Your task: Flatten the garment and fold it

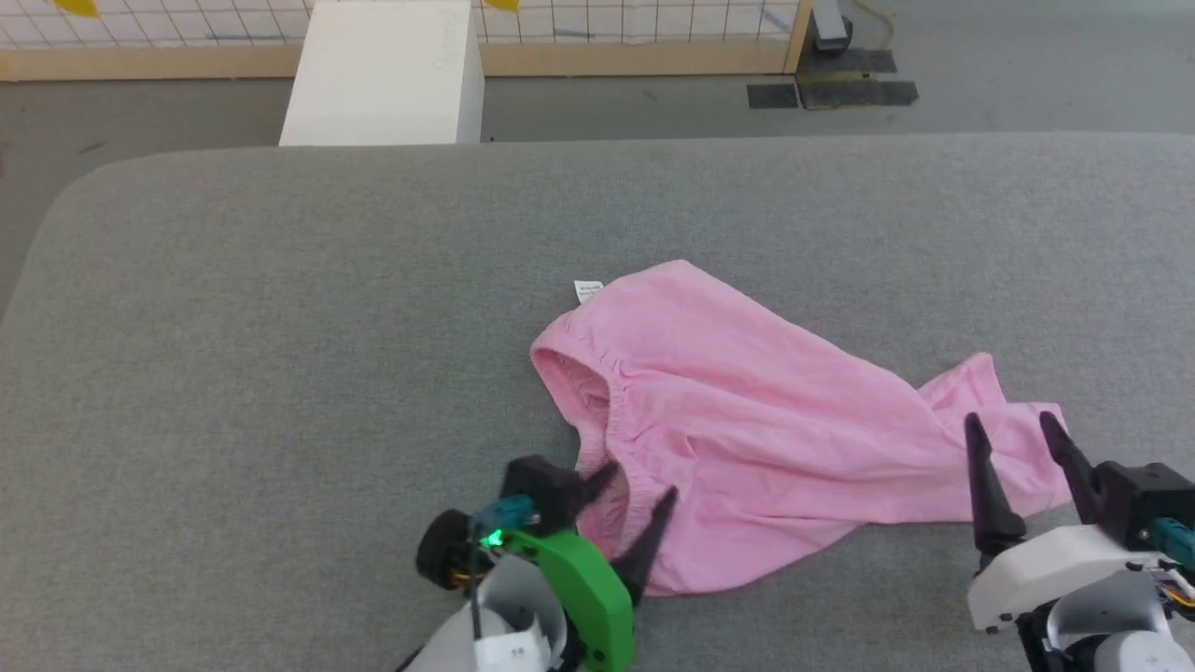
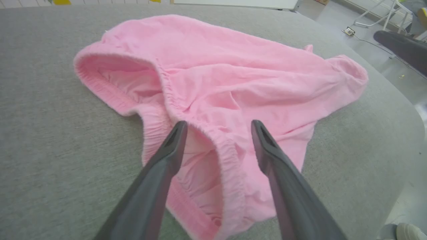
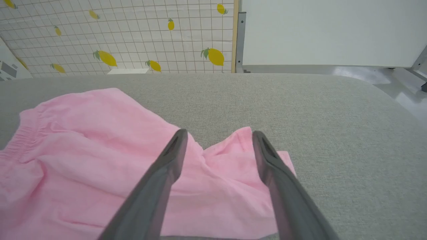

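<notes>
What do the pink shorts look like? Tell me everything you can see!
The shorts are light pink, thin, soft-looking cloth, crumpled, not folded. They lie on the grey padded table. The gathered elastic waistband gapes open toward the left hand, whose open fingers straddle it. A small white tag sticks out at the far edge. A leg end bunches by the open right hand. Neither hand grips them.

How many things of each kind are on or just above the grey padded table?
Pink shorts: 1
Robot grippers, both open: 2 (left gripper, right gripper)
Total: 3 things on or above the grey padded table
</notes>
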